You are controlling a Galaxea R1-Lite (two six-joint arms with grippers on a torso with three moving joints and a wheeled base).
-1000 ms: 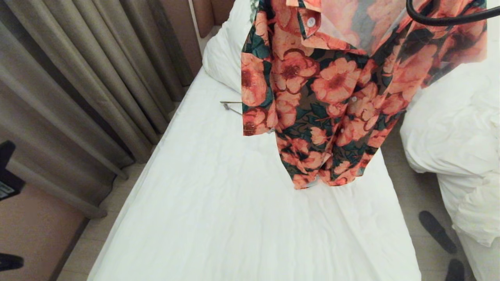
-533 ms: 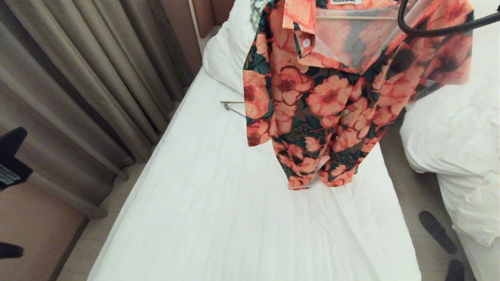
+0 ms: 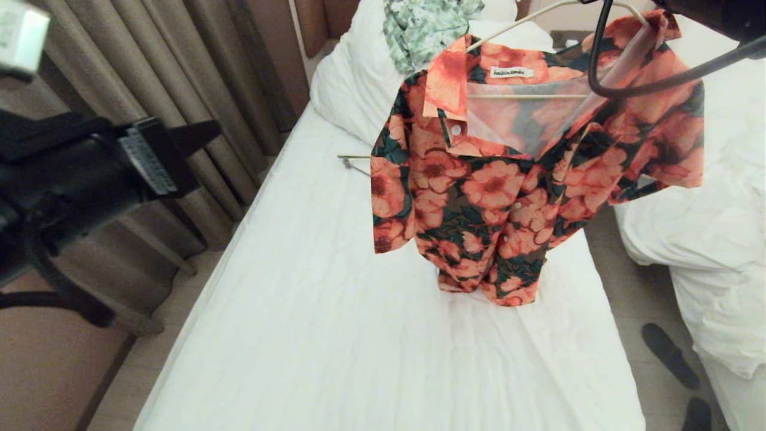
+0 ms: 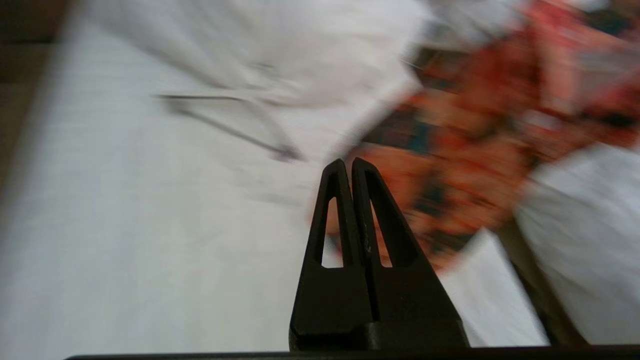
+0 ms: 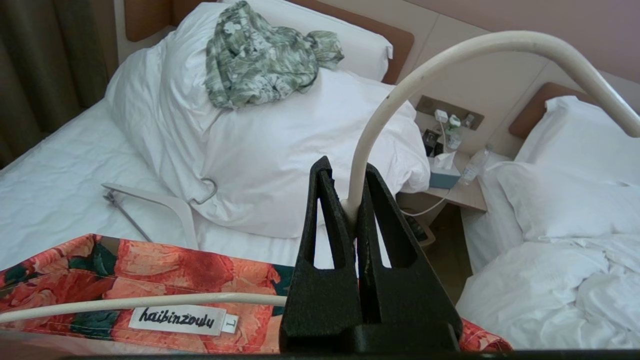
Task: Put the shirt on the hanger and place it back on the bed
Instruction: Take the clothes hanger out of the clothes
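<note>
A floral shirt (image 3: 508, 179) hangs on a thin cream-white hanger (image 5: 450, 65) above the bed (image 3: 359, 335), its hem brushing the white sheet. Behind it, a pale green-and-white garment (image 5: 260, 55) lies crumpled on the pillows (image 5: 280, 150), and a thicker white hanger (image 5: 155, 205) rests on the sheet at their foot. A second bed (image 3: 706, 203) stands alongside, dark slippers (image 3: 670, 356) on the floor between. The right gripper (image 5: 350, 200) pinches the hanger's hook; the left gripper (image 4: 348, 165), fingers pressed together and empty, hovers over the mattress.
</note>
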